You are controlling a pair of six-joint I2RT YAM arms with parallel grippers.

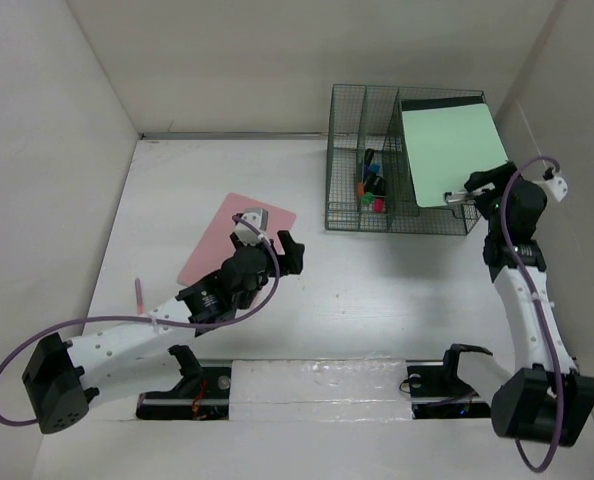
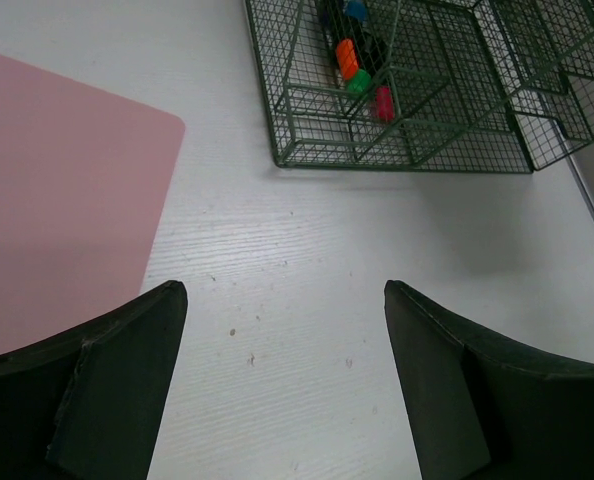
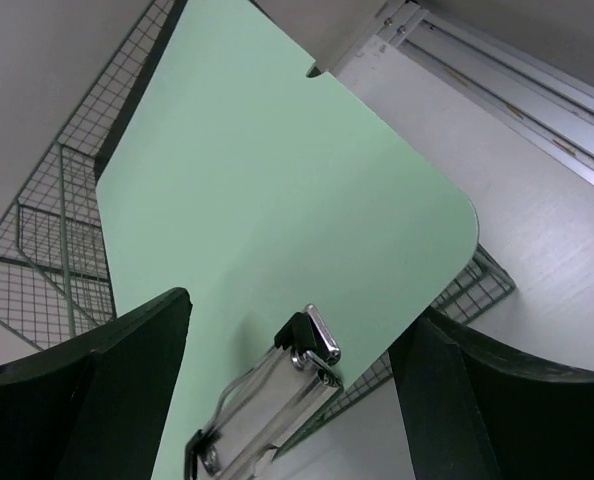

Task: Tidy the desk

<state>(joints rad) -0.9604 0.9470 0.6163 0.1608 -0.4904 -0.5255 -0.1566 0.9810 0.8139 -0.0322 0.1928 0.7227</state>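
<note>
Left claw (image 2: 282,295) gapes above desk (image 1: 377,290); desk long axis left-right.

The rack (image 1: 349,218) holds clipboard (image 1: 447,150) right, markers (image 1: 372,186) left — a mat (image 1: 212,252) lies leftward on the desk (image 1: 377,295).

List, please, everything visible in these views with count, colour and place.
desk: one, white, beneath everything.
wire-mesh organizer rack: one, green, far right.
clipboard: one, light green, lying over rack's right compartment.
markers: several, mixed colours, rack compartment left of clipboard.
board: one, pink, flat on desk's left side.
pen-like stick: one, pink, near left edge.
left gripper: one, black, open, beside board.
right gripper: one, black, open, at clipboard's clip.
</note>
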